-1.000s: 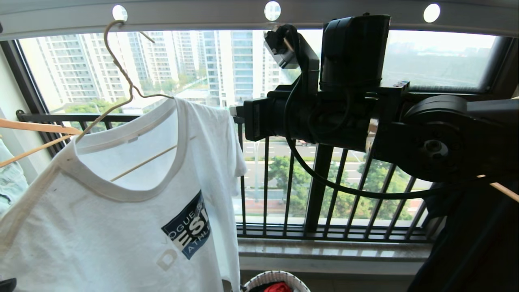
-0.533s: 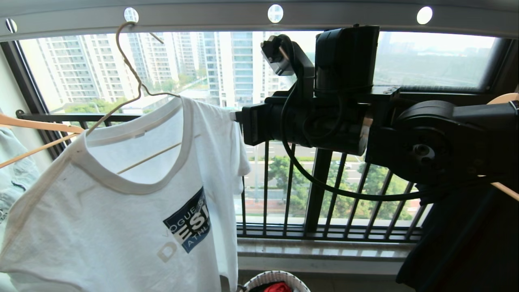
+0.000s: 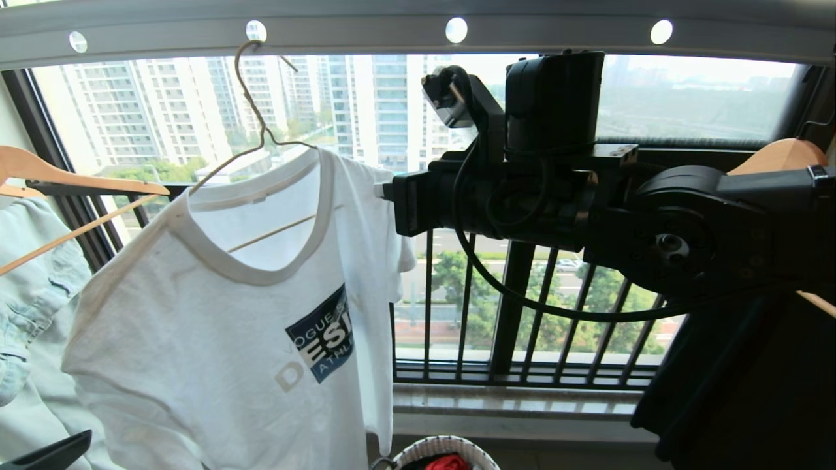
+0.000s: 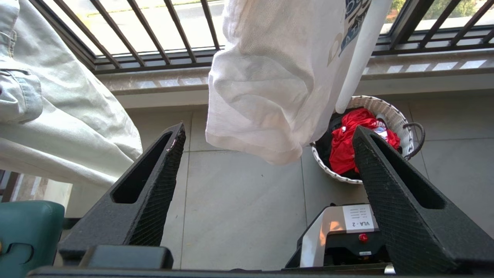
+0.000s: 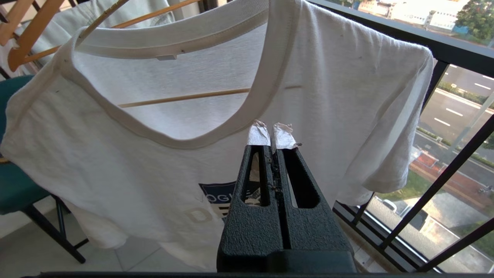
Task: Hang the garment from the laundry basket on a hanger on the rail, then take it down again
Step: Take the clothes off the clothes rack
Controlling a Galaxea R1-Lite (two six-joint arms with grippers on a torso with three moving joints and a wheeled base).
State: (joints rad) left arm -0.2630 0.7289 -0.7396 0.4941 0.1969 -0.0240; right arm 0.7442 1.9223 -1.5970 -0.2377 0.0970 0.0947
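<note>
The left gripper (image 4: pixel 266 166) stands wide and empty low in frame, below the garment (image 3: pixel 248 313), which hangs left of centre on the hanger (image 3: pixel 261 130) hooked on the rail (image 3: pixel 418 29). Right gripper (image 5: pixel 274 133), pinched closed, should lift that hook cleanly

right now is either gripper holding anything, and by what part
Nothing is held: the left gripper is open below the T-shirt, and the right gripper is shut and empty.

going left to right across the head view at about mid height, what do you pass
pale denim piece → wooden hanger → white T-shirt on the wire hanger → window railing bars → right arm
</note>
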